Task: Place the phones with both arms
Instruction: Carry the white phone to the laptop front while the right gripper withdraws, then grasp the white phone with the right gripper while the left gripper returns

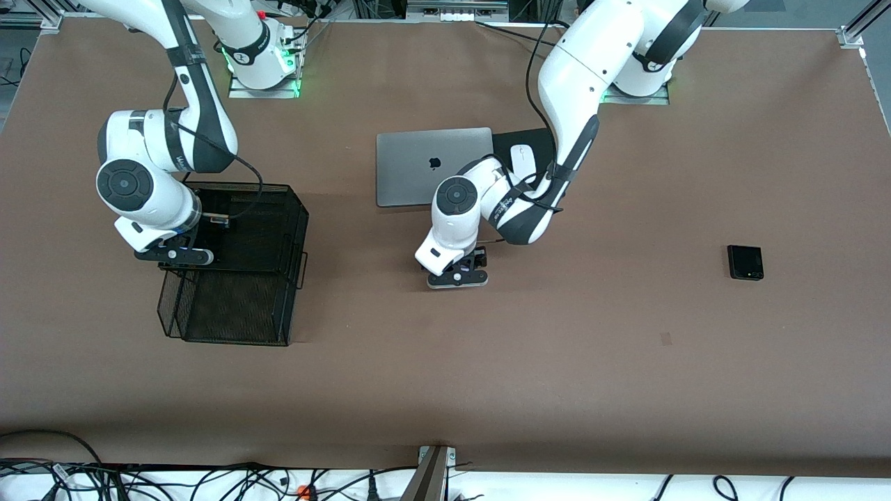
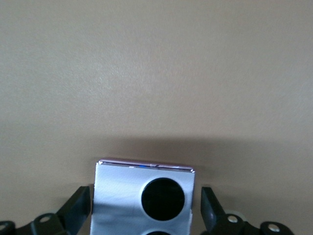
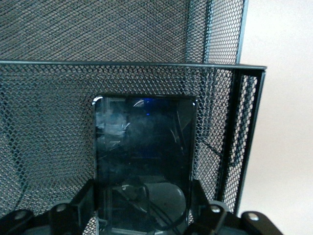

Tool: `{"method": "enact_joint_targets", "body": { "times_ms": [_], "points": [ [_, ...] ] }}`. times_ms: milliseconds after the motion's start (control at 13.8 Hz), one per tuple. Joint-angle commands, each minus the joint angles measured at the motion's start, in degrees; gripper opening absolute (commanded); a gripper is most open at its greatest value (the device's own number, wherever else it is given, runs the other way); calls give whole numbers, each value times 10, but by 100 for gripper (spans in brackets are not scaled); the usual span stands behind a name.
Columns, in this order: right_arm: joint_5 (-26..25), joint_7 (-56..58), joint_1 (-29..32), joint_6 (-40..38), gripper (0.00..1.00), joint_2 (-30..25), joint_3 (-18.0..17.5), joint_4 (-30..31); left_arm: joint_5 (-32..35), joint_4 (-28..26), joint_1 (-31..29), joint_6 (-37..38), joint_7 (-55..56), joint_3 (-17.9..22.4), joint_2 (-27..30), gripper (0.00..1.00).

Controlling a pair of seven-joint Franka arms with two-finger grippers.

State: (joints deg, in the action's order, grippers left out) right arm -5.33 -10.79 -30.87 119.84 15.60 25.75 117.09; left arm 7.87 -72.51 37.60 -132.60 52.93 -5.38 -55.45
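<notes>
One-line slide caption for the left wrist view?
Left gripper low over the bare table, jaws flanking the lilac-white phone with black circles.

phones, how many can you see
3: the long black phone between the right gripper fingers over the mesh tray; the lilac-white phone between the left gripper fingers; the small black phone toward the left arm's end.

Bare worktop (image 1: 557, 362) surrounds the small black phone (image 1: 745, 262); mesh tray (image 1: 237, 278) walls close around the long black phone (image 3: 144, 161).
</notes>
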Motion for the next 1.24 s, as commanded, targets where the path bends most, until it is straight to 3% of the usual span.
{"method": "enact_joint_targets", "body": {
  "times_ms": [0,363,654,800,945,1163],
  "points": [
    [7,-3,1,-5,99,-6,1,-6,-13,25,3,43,6,10,6,100],
    [8,4,-1,-26,100,-7,-1,-55,-15,28,-57,137,-56,-4,56,100],
    [86,4,-18,-53,100,0,-7,-129,-11,22,-103,240,-149,-3,68,100],
    [137,-25,-52,-72,100,52,-11,-205,-8,12,-144,293,-231,-3,84,100],
    [144,-95,-76,-119,100,127,-16,-320,-4,-20,-179,311,-299,-1,111,100],
    [153,-191,-89,-136,100,211,-78,-443,29,-75,-241,310,-392,0,150,100]
  ]
}}
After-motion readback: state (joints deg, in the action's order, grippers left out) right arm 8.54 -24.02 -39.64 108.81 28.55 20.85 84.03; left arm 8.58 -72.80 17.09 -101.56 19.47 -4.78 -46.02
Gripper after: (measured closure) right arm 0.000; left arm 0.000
